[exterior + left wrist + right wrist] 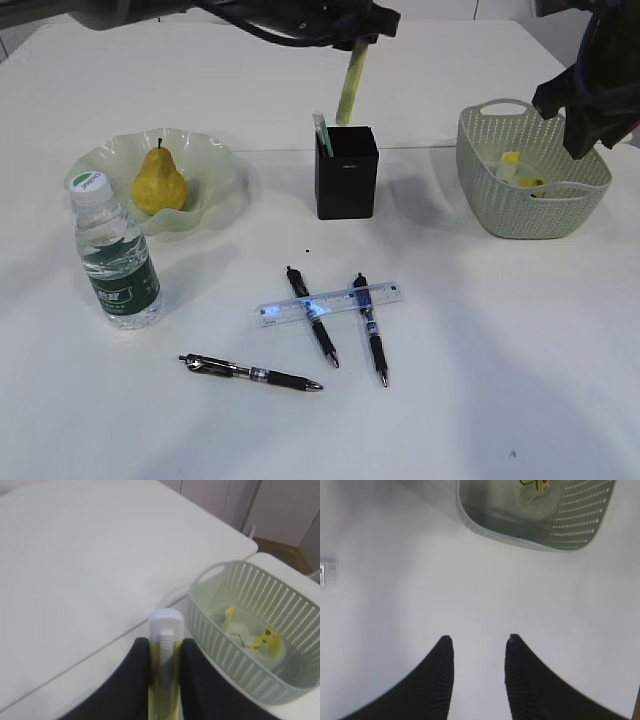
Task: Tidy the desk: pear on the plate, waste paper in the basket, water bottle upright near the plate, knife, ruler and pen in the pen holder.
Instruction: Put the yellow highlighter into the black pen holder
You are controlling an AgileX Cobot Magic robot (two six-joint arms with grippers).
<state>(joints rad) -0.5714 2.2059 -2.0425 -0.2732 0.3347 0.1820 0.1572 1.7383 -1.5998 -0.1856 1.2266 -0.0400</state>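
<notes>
1. One yellow-green utility knife with a white slider is sitting pinched between the two dark fingers of the left gripper; in the exterior view its body is hanging above the matte black square pen holder, near the middle of the large plain white desk.
2. Its long axis is running nearly upright, leaning slightly, with the lower end pointing down toward the holder's open top, where a pale green-and-white item is already standing.
3. Two dark fingers of the right gripper are standing apart with nothing between them, over bare tabletop beside the sage-green perforated oval basket.
4. Crumpled yellow waste paper scraps are lying inside that basket.
5. Sitting upright in the pale green translucent plate with a ruffled rim at the left is the yellow pear with a short dark stem.
6. Standing upright just in front of the plate is the small clear water bottle with a dark green label and white cap.
7. Lying flat across the front is the short transparent ruler, its long axis running left to right, crossing two black pens that are pointing toward the front edge.
8. A third black pen is lying alone, running left to right, nearer the front.
</notes>
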